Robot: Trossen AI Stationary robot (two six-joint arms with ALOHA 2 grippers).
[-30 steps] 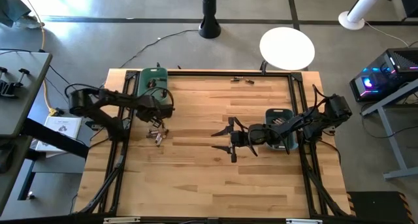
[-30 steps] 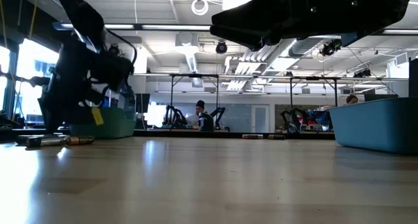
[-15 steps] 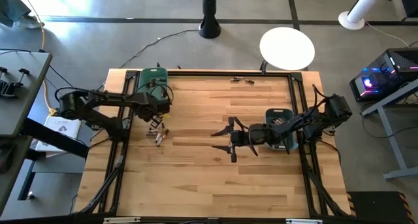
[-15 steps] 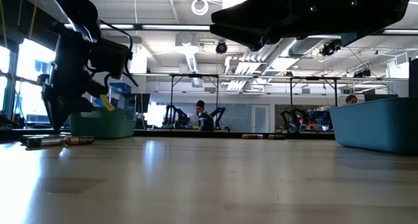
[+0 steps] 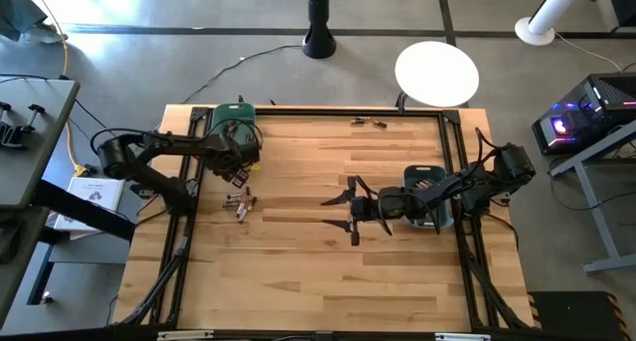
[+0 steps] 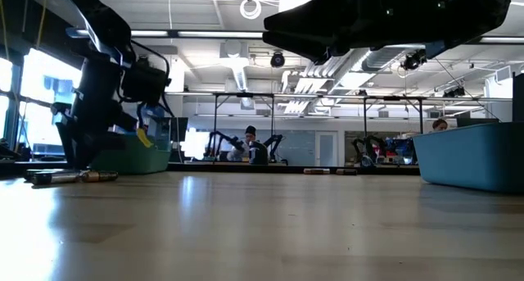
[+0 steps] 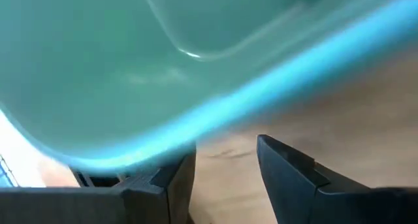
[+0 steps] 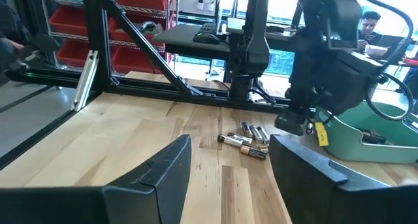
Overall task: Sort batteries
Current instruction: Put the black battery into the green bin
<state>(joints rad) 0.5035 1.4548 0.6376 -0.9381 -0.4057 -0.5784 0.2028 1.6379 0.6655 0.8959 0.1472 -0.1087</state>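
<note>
Left gripper (image 5: 237,154) hangs at the desk's far-left corner, low over the wood just in front of the green bin (image 5: 235,118). Its jaws stand apart with nothing between them; in its own wrist view only the bin's pale green wall and a strip of wood show past the fingers (image 7: 287,175). In the low view the same gripper (image 6: 131,117) sits just in front of the green bin (image 6: 135,156), a small yellow tag hanging off it.

Right gripper (image 5: 348,211) hovers above the middle of the desk (image 5: 298,271), pointing toward the left edge. Jaws spread wide, empty.

Batteries: a small loose cluster (image 5: 238,204) lies on the wood near the left edge, just in from the green bin and close below the left gripper, not touching it. The right wrist view shows the same cluster (image 8: 246,140), several cells lying side by side, at least one copper-brown and dark. The low view catches a few of them (image 6: 70,176) flat on the surface. Two more cells (image 5: 369,122) lie at the far edge, about midway along it. The blue-grey bin (image 5: 428,194) stands by the right edge with some cells inside.
</note>
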